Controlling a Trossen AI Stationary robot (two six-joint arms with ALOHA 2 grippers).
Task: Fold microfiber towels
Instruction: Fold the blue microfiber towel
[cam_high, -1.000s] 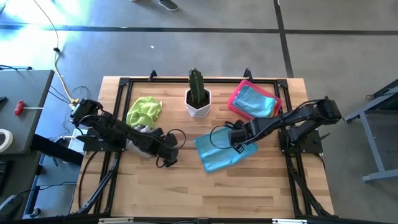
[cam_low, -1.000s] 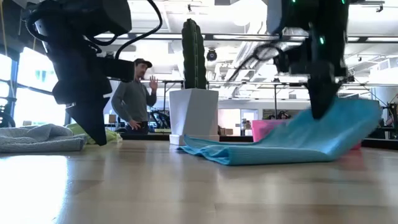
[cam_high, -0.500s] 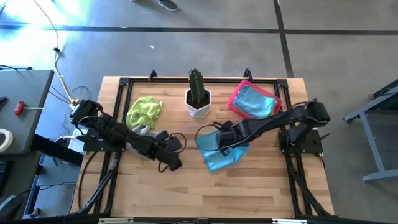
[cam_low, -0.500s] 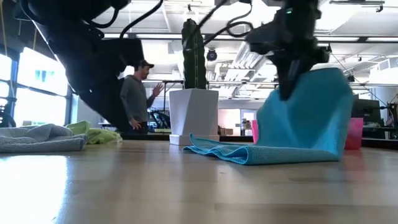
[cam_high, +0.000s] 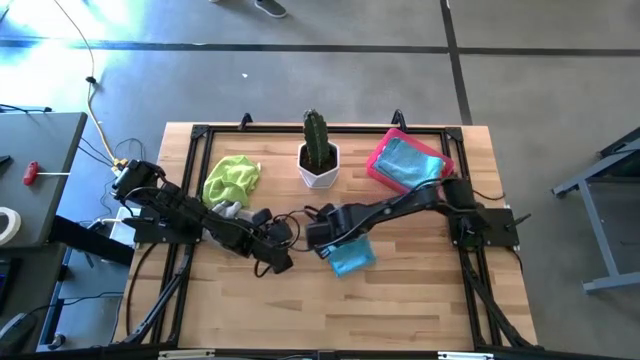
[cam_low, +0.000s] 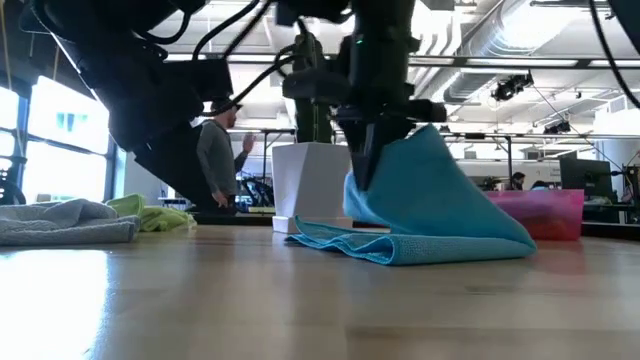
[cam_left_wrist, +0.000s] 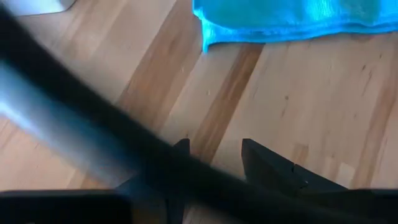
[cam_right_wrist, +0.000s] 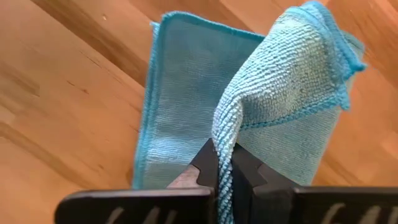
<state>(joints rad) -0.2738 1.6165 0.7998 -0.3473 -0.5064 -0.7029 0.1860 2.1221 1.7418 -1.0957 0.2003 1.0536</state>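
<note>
Near the middle of the wooden plank tabletop (cam_high: 420, 290), the right hand (cam_high: 322, 238) pinches one edge of a light blue microfiber towel (cam_high: 350, 256), its two dark fingers (cam_right_wrist: 239, 174) closed tight on the looped, nubbly cloth. From low across the table the towel (cam_low: 430, 215) rises in a soft peak at the grip and slopes down to a flat folded layer with a stitched hem lying on the wood. Just to the left, the left hand (cam_high: 283, 262) hangs close above bare boards, near the towel's hemmed edge (cam_left_wrist: 286, 22) but not touching it; its fingers (cam_left_wrist: 273, 168) stand slightly apart and hold nothing. A crumpled lime green towel (cam_high: 232, 178) sits at the back left, with a grey towel (cam_low: 65, 222) bunched beside it. Behind the middle stands a ribbed cactus (cam_high: 318, 140) in a white faceted pot (cam_high: 319, 170), and at the back right a flat rectangular pink tray (cam_high: 378, 160) carries another light blue towel (cam_high: 410, 165)
</note>
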